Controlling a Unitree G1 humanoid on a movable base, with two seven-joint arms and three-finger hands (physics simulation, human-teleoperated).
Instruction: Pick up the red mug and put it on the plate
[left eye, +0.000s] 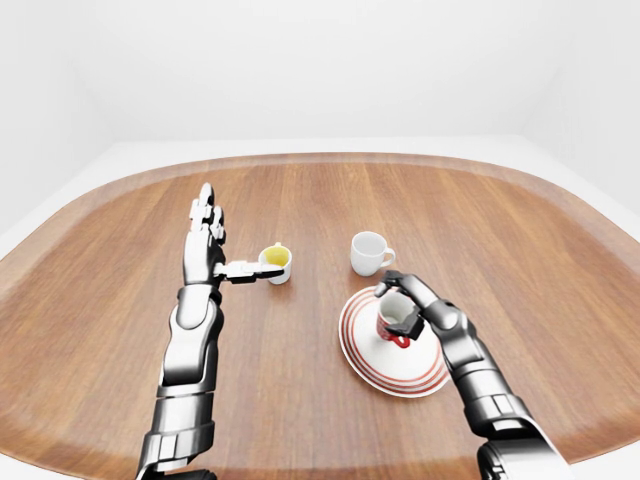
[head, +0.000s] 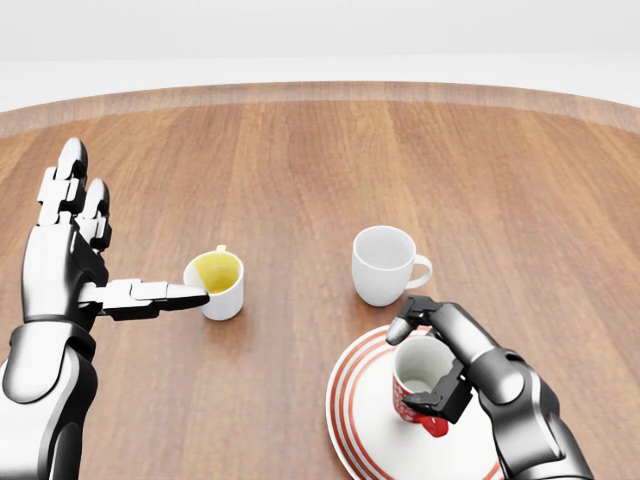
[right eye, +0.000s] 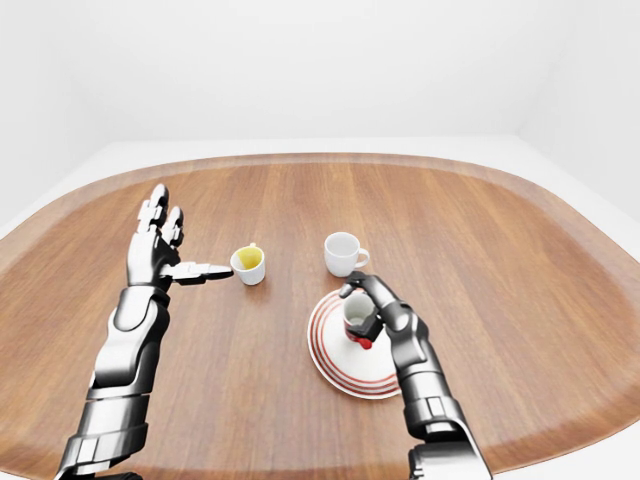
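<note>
Head view: metallic right hand (head: 430, 365) grips glossy red mug (head: 417, 385) over round striped plate (head: 350, 415); left hand (head: 85, 270) splayed

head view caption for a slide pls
Right hand grips the red mug over the striped plate; open left hand beside the yellow-lined cup.

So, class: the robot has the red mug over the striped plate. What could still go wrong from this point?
1. The right hand grips the red mug with its fingers over the rim; opening them carelessly might tip it.
2. The white mug stands just beyond the plate; a wide withdrawal could knock it.
3. One finger of the open left hand reaches the rim of the yellow-lined mug; a stray move may push it.
</note>
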